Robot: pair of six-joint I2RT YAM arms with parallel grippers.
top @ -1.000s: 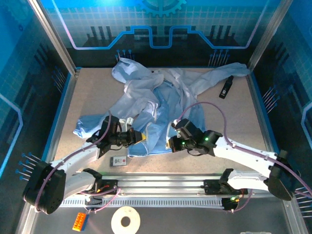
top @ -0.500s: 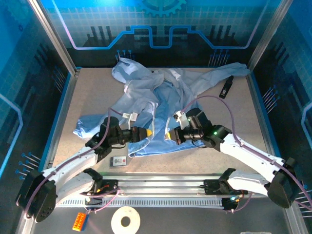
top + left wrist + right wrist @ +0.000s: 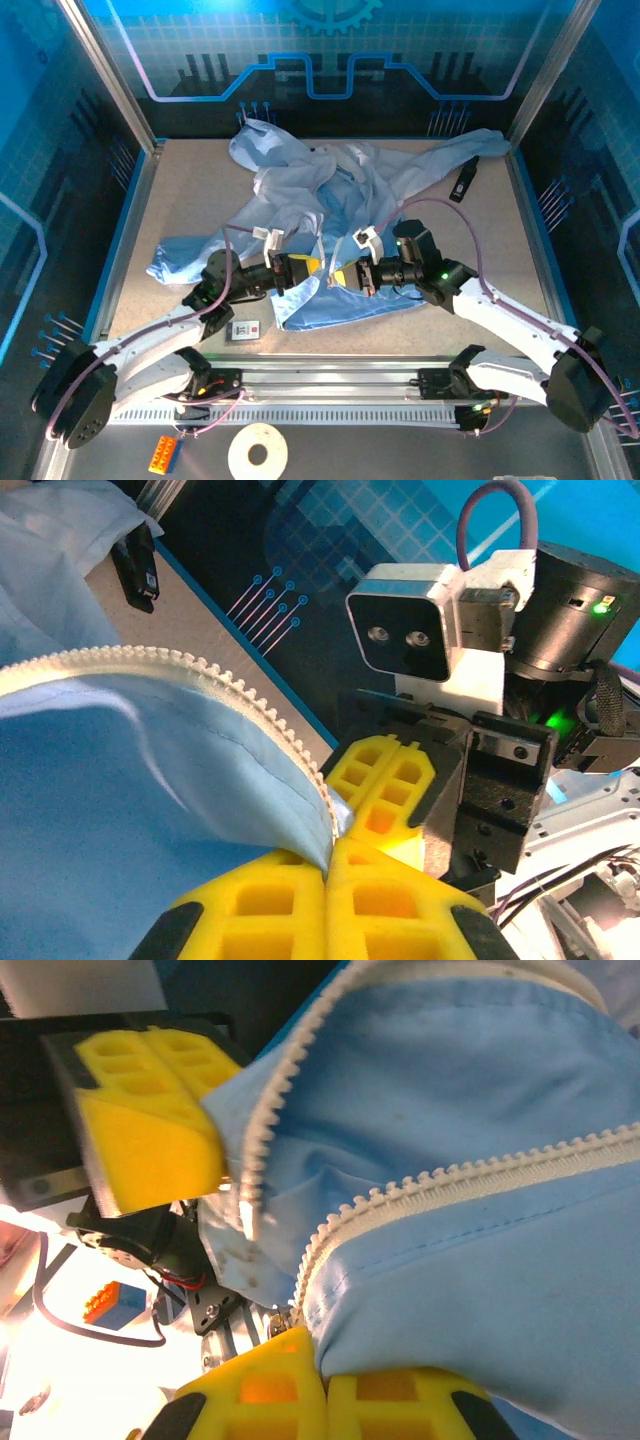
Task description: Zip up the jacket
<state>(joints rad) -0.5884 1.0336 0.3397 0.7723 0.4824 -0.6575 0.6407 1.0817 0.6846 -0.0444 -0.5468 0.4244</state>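
Note:
The light-blue jacket (image 3: 330, 190) lies crumpled across the table, its lower front raised between the two arms. My left gripper (image 3: 311, 265) is shut on one zipper edge. In the left wrist view the toothed whitish strip (image 3: 200, 670) runs down into the left gripper (image 3: 330, 848). My right gripper (image 3: 341, 277) faces it almost tip to tip and is shut on the other front edge. In the right wrist view blue fabric (image 3: 480, 1210) and zipper teeth (image 3: 330, 1230) enter the right gripper (image 3: 325, 1365). The left gripper's yellow fingers (image 3: 150, 1110) sit at upper left.
A small black device (image 3: 462, 180) lies at the back right of the table, also in the left wrist view (image 3: 135, 565). A small grey card (image 3: 245, 329) rests near the front edge. An orange brick (image 3: 162, 455) and a white tape roll (image 3: 258, 452) sit below the rail.
Both grippers have moved toward each other and a little away from the near edge, drawing the jacket's lower front edges together.

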